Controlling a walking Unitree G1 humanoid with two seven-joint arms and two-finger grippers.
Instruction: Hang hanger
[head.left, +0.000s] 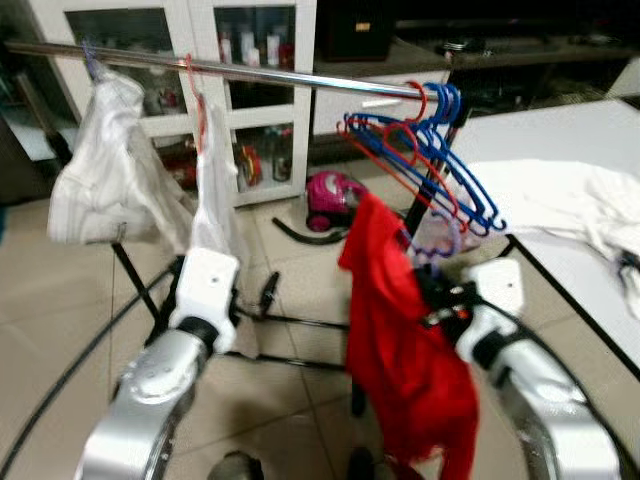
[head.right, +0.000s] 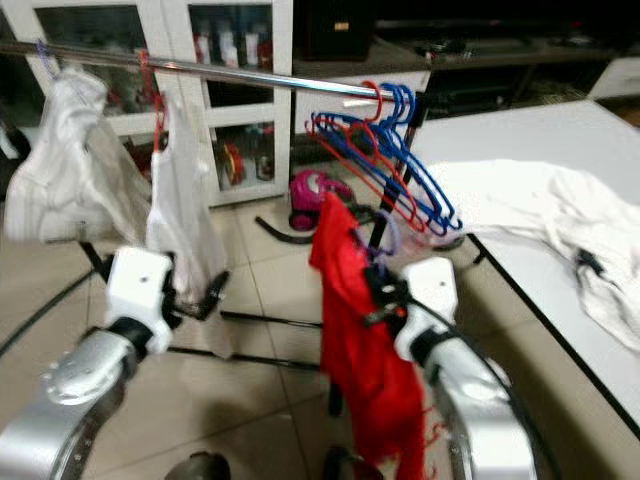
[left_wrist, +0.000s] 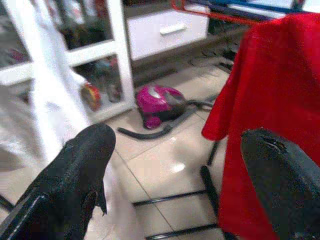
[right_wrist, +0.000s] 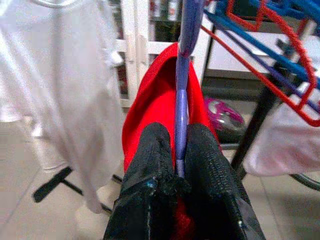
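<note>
A red garment (head.left: 405, 340) hangs on a purple hanger (right_wrist: 180, 95) whose hook (head.left: 447, 240) curls up beside it. My right gripper (right_wrist: 176, 165) is shut on the hanger's purple stem, holding it below the silver rail (head.left: 250, 70). Several empty blue and red hangers (head.left: 430, 150) dangle at the rail's right end. Two white garments (head.left: 110, 165) hang on the rail to the left. My left gripper (left_wrist: 175, 165) is open, held low between the white garment (head.left: 212, 190) and the red one.
A white table (head.left: 560, 130) with a crumpled white cloth (head.left: 570, 205) stands at the right. A pink vacuum cleaner (head.left: 333, 197) lies on the tiled floor behind the rack. White glass-door cabinets (head.left: 250, 40) line the back wall. The rack's black legs (head.left: 290, 325) cross the floor.
</note>
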